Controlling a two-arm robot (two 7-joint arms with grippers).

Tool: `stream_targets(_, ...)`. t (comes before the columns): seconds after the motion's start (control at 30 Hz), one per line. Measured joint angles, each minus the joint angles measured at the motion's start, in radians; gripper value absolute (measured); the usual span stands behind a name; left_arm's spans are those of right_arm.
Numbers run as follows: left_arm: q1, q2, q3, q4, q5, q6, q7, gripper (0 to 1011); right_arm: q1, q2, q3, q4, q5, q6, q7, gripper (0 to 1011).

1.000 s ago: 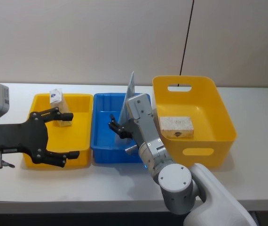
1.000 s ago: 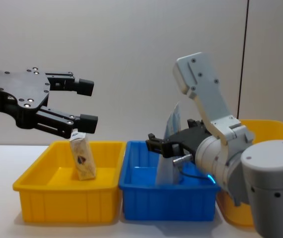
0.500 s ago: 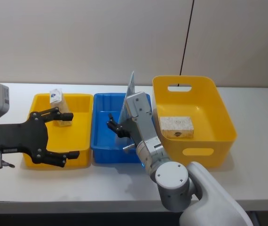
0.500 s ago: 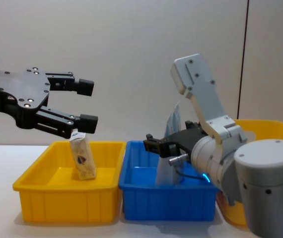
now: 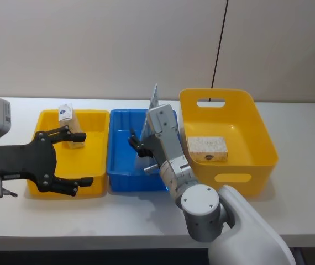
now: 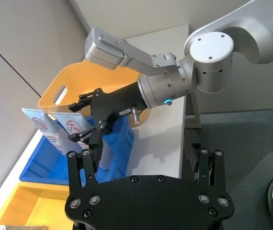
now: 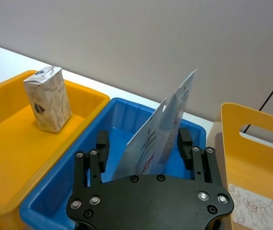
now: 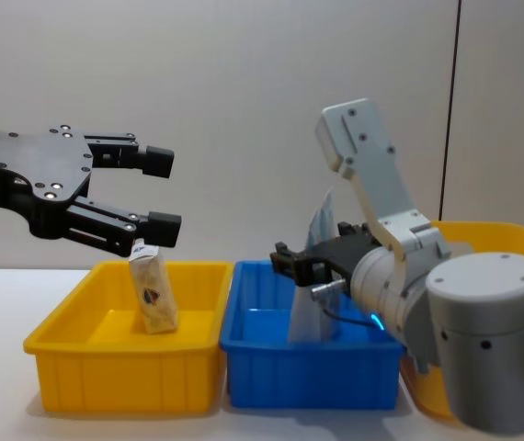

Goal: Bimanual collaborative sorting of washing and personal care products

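Three bins stand in a row on the white surface (image 5: 312,143): a low yellow bin (image 5: 94,160) on the left, a blue bin (image 5: 121,165) in the middle, and a taller yellow bin (image 5: 257,132) with handle slots on the right.

The right pincer (image 5: 139,148) reaches into the blue bin from the robot's side. Its black fingers (image 7: 102,143) are spread wide, one on each side of two pale blue pouches (image 7: 163,132), and they do not press on them. The pouches stand upright in the blue bin, leaning close together, their tapered tops rising well above the rim; in the chest view they show behind the pincer (image 8: 291,260) as a pale upright shape (image 8: 320,220).

The left pincer (image 5: 74,157) hangs above the low yellow bin, toward its near left side, with its fingers (image 8: 156,161) apart and nothing between them. In the left wrist view the pincer (image 6: 143,165) points across toward the right arm and the pouches (image 6: 62,129).

A small tan pack (image 5: 69,124) stands upright at the far end of the low yellow bin, a coloured logo on its face (image 7: 48,98); in the chest view it (image 8: 152,294) sits just below the left pincer's fingers, apart from them.

A pale speckled boxy pack (image 5: 207,148) lies flat on the floor of the tall yellow bin, toward its near wall.
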Motion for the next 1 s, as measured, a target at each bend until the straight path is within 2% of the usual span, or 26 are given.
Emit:
stream_targets(0.17,0.0,0.0,0.0,0.0,0.0,0.0,0.0,1002,0.008,-0.003,0.006,0.009,-0.001,-0.002,0.0,750)
stream_targets(0.27,0.0,0.0,0.0,0.0,0.0,0.0,0.0,1002,0.012,-0.005,0.011,0.013,-0.003,-0.002,0.002,629)
stream_targets(0.33,0.0,0.0,0.0,0.0,0.0,0.0,0.0,1001,0.013,-0.005,0.013,0.013,-0.003,-0.002,0.003,588)
stream_targets(0.37,0.0,0.0,0.0,0.0,0.0,0.0,0.0,1001,0.014,-0.005,0.015,0.013,-0.004,-0.002,0.004,528)
stream_targets(0.47,0.0,0.0,0.0,0.0,0.0,0.0,0.0,1001,0.016,-0.005,0.018,0.013,-0.005,-0.001,0.006,466)
stream_targets(0.5,0.0,0.0,0.0,0.0,0.0,0.0,0.0,1002,0.016,-0.005,0.02,0.013,-0.006,0.0,0.008,405)
stream_targets(0.57,0.0,0.0,0.0,0.0,0.0,0.0,0.0,1001,0.017,-0.005,0.022,0.011,-0.007,0.002,0.01,360)
stream_targets(0.6,0.0,0.0,0.0,0.0,0.0,0.0,0.0,1001,0.017,-0.005,0.024,0.01,-0.007,0.003,0.011,294)
stream_targets(0.67,0.0,0.0,0.0,0.0,0.0,0.0,0.0,1002,0.017,-0.004,0.025,0.008,-0.008,0.004,0.012,257)
stream_targets(0.73,0.0,0.0,0.0,0.0,0.0,0.0,0.0,1002,0.017,-0.003,0.028,0.006,-0.009,0.006,0.014,175)
stream_targets(0.8,0.0,0.0,0.0,0.0,0.0,0.0,0.0,1001,0.018,-0.003,0.029,0.004,-0.01,0.007,0.016,145)
stream_targets(0.9,0.0,0.0,0.0,0.0,0.0,0.0,0.0,1001,0.017,0.0,0.032,-0.002,-0.014,0.01,0.019,42)
stream_targets(1.0,0.0,0.0,0.0,0.0,0.0,0.0,0.0,1001,0.015,0.002,0.032,-0.007,-0.017,0.014,0.02,4)
